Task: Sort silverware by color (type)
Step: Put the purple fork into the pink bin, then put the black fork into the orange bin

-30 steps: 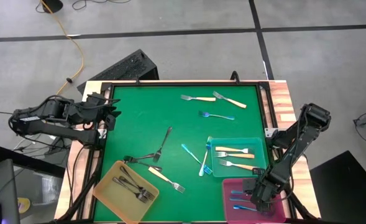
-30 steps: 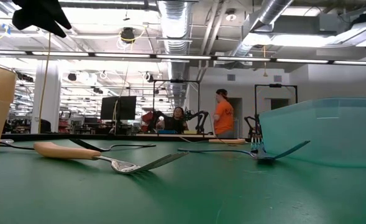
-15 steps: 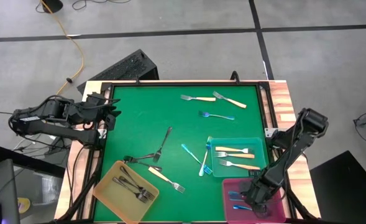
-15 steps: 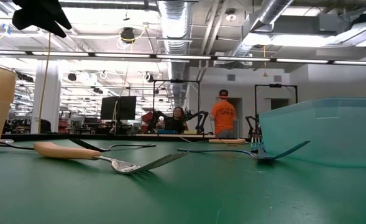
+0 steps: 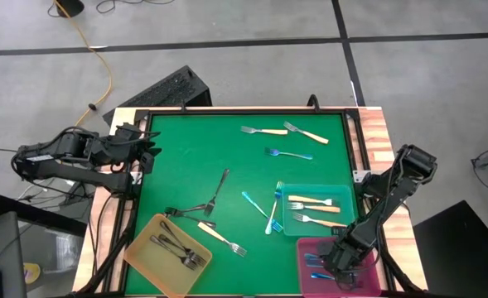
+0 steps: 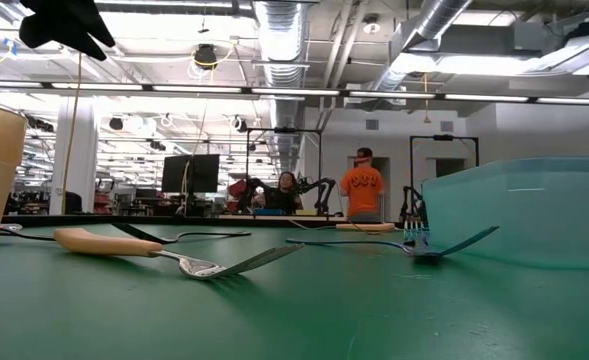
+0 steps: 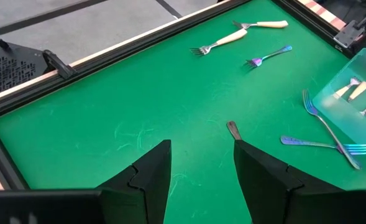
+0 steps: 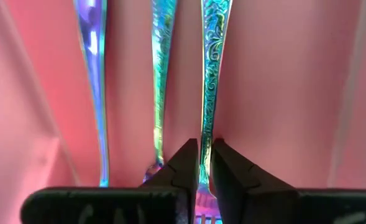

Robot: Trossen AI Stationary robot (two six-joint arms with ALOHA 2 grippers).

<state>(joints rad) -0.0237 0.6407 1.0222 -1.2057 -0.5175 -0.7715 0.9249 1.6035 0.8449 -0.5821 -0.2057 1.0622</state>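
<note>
Right claw (image 5: 339,263) is down inside the pink tray (image 5: 310,246) at the table's (image 5: 186,149) front right corner. In the right wrist view, right claw (image 8: 204,146) has its two fingers squeezed in tight on the handle of a blue fork (image 8: 210,74), barely any gap. That fork lies flat on the tray floor, with two more blue ones (image 8: 89,74) (image 8: 161,74) lined up just beside it.

Left claw (image 5: 144,153) hangs over the table's left edge. It's open with nothing between the fingers; you can see that plainly in its own wrist view (image 7: 201,149).

The rest of the silverware:
- The teal tray (image 5: 343,189) sits at the right edge, touching the back side of the pink one. It holds three cream forks (image 5: 314,203) (image 5: 318,220).
- The yellow tray (image 5: 144,240) is at the front left corner, turned at an angle, with a few grey forks (image 5: 176,248) in it.
- Two cream forks (image 5: 264,131) (image 5: 306,132) lie loose near the back edge, with a blue one (image 5: 289,154) just in front of them.
- Two blue ones (image 5: 254,204) (image 5: 275,207) are by the teal tray's left side; one is right up against it.
- Two grey ones (image 5: 219,189) (image 5: 186,210) lie mid-table.
- One cream fork (image 5: 223,238) lies just beside the yellow tray.
</note>
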